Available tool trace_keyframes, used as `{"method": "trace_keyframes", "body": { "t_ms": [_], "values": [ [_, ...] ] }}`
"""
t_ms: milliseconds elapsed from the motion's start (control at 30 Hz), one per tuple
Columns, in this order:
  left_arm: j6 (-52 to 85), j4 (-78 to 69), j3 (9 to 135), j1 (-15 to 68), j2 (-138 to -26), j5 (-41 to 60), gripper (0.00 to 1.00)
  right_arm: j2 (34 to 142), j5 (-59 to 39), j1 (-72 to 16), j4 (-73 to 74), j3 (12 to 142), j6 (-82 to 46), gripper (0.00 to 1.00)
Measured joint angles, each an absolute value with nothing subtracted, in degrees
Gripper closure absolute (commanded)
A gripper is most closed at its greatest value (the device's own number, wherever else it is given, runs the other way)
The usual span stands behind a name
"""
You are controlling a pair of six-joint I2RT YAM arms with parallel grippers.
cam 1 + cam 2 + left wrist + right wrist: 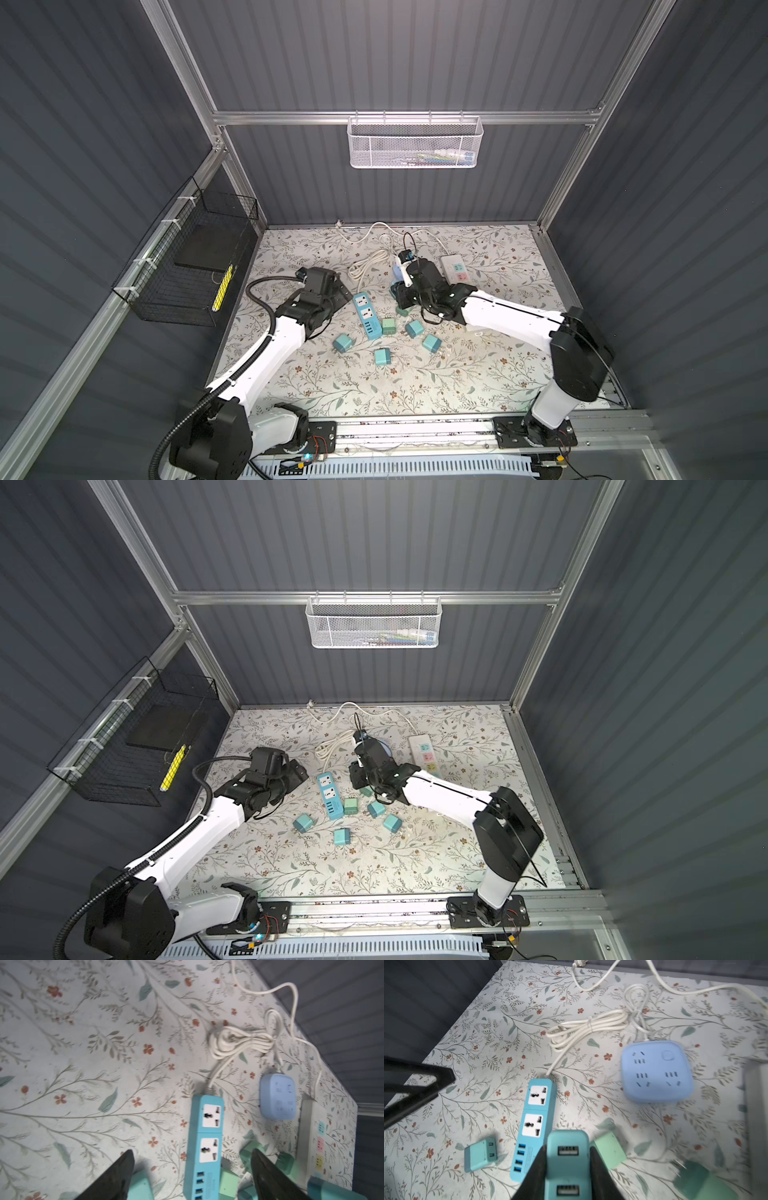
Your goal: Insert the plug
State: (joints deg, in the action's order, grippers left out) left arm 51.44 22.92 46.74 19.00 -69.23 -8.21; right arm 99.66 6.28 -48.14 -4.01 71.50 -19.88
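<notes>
Two arms, white shells, black joint housings; left arm (266,357) has black corrugated conduit (183,419) with white zip ties (231,380); right arm (511,322) thin black cable (519,309) along shell. Black screwed base plates (536,432) at 6 o'clock, red wires (319,444). Black tapered claw fingers (116,1178).

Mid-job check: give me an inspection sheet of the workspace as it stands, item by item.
Surface: floral table cover, flat, no spills seen.
Job's things: teal adapter held off the table; teal power strip, both large sockets unoccupied.
Clutter: several loose adapters around the strip's near end; blue socket cube and white strip farther back.
Grippers: left gripper open, holding nothing, beside the teal power strip; right gripper shut on the teal adapter.
Cables: white cord bundle coiled behind the strip; loose cords trail to the back edge.
Surroundings: white mesh basket on the back rail; black wire basket on the left wall.
</notes>
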Motion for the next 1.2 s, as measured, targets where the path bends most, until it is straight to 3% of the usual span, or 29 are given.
{"method": "trace_keyframes", "body": {
  "t_ms": [200,567,833,1200],
  "values": [
    [52.2,22.1,38.5,14.0,-69.5,0.8,0.14,110.7,8.3,-51.6,-2.4,80.6,-18.6,0.9],
    [53.4,18.7,36.1,8.1,-68.5,6.3,0.13,120.7,11.2,-52.9,-0.8,87.7,-18.4,0.9],
    [52.0,18.3,36.1,6.8,-68.2,7.2,0.13,125.4,12.3,-52.9,-1.5,92.7,-18.4,0.91],
    [49.7,18.9,36.6,5.9,-68.1,7.8,0.12,124.1,13.8,-53.0,-2.1,91.0,-19.3,0.91]
  ]
}}
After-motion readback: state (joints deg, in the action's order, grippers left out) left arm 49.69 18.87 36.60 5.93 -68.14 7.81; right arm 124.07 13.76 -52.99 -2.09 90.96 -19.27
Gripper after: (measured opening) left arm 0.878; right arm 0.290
